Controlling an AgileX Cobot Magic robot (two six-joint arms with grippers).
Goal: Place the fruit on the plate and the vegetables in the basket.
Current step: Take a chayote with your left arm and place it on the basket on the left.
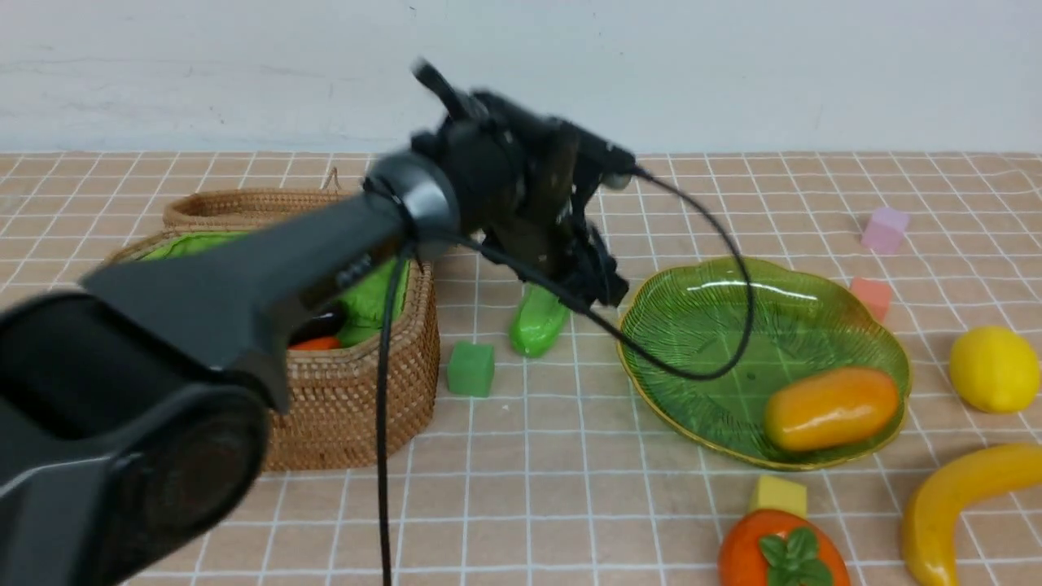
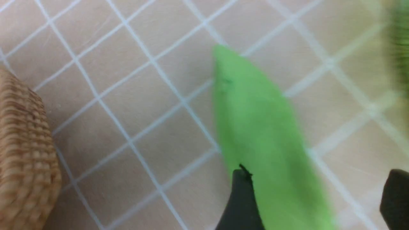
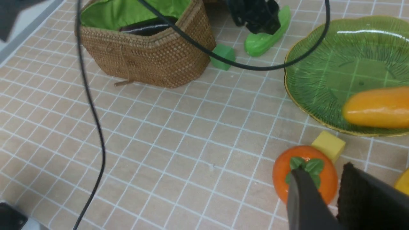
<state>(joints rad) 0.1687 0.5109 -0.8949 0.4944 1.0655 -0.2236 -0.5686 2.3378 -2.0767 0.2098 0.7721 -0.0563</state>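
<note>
My left gripper [image 1: 602, 285] is open, low over the bright green pea pod [image 1: 536, 324] between basket and plate. In the left wrist view the pod [image 2: 255, 127] lies between the spread jaws [image 2: 318, 191], against one finger. The wicker basket [image 1: 350, 391] holds the eggplant [image 1: 321, 324] and red chili [image 1: 317, 344]. The mango [image 1: 830, 407] lies on the green plate [image 1: 716, 325]. Lemon [image 1: 993, 368], banana [image 1: 952, 505] and persimmon [image 1: 749, 557] lie on the table. My right gripper [image 3: 324, 169] hangs high above the table, jaws nearly together, empty.
A green cube [image 1: 470, 368] sits beside the basket. A yellow cube [image 1: 777, 494] is next to the persimmon. Pink [image 1: 885, 229] and salmon [image 1: 871, 295] cubes lie behind the plate. The left arm's cable [image 1: 383, 456] hangs in front of the basket. The lid [image 1: 244, 207] lies open behind.
</note>
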